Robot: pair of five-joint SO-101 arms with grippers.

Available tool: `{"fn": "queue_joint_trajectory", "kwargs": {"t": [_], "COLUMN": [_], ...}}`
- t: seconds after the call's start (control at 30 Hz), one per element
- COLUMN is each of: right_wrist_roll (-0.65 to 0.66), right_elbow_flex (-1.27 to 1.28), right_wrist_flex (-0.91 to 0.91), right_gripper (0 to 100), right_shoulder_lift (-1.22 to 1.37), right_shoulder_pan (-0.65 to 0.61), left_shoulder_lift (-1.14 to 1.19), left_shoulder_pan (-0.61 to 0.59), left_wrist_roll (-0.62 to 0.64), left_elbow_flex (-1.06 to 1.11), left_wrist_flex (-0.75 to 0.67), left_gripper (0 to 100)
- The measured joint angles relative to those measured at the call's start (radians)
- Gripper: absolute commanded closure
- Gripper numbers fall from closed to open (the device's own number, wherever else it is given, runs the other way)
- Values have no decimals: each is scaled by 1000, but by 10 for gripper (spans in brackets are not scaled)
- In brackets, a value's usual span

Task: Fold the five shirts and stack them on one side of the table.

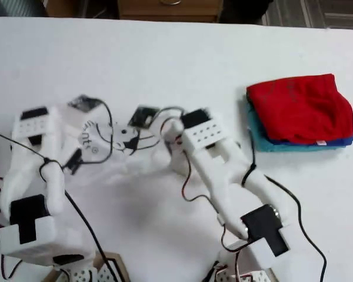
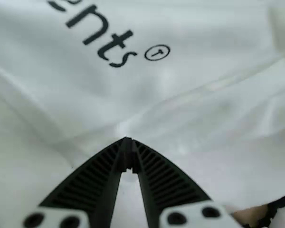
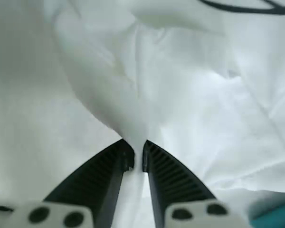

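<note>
A white shirt [image 1: 125,154] with black print lies rumpled on the table between my two arms. My left gripper [image 1: 74,160] is at its left side. In the left wrist view the gripper [image 2: 128,153] is shut, its tips pinching a fold of the shirt [image 2: 180,95] just below the print. My right gripper [image 1: 170,144] is at the shirt's right side. In the right wrist view the gripper [image 3: 137,154] is shut on a raised ridge of the white cloth [image 3: 190,109]. A folded stack [image 1: 300,111] sits at the right of the table, red on top, then blue and teal.
The white table [image 1: 182,59] stretches bare toward the far edge. Black cables [image 1: 82,217] trail from both arms over the near part of the table. A wooden cabinet [image 1: 170,9] stands beyond the far edge.
</note>
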Motion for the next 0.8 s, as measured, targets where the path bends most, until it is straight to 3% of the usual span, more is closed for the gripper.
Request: {"fn": "queue_joint_trajectory", "kwargs": {"t": [0.17, 0.4, 0.67, 0.8], "right_wrist_roll": [54, 57, 55, 54], "right_elbow_flex": [-155, -423, -753, -882], "right_wrist_flex": [2, 25, 104, 149], "right_gripper": [978, 974, 741, 744], "right_shoulder_lift": [94, 362, 592, 674], "right_shoulder_pan": [57, 89, 124, 163], "left_shoulder_lift": [-3, -8, -8, -8], "left_shoulder_pan": [3, 3, 3, 3], "left_wrist_roll": [3, 6, 6, 8], "left_elbow_flex": [155, 176, 176, 176], "left_wrist_flex": [-187, -215, -215, -215], "left_gripper": [973, 973, 973, 973]}}
